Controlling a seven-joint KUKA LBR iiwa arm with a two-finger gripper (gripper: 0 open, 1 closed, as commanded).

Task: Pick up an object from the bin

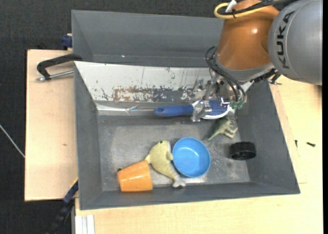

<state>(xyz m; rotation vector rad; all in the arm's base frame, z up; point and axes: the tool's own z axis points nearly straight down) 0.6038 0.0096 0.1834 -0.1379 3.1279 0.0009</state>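
The gripper (209,105) is down near the back right corner of the bin (86,141), right at the white-edged head of a blue-handled tool (171,110) that lies along the back wall. Honestly can't tell if the gripper is open or closed, it's all a tangle of metal and wires there. A little green toy animal (223,129) sits just in front of it, with a black ring (242,150) closer to the right wall. Along the front edge are a blue bowl (191,157), a yellowish stuffed toy (161,160) touching the bowl, and an orange cup (136,178) on its side.
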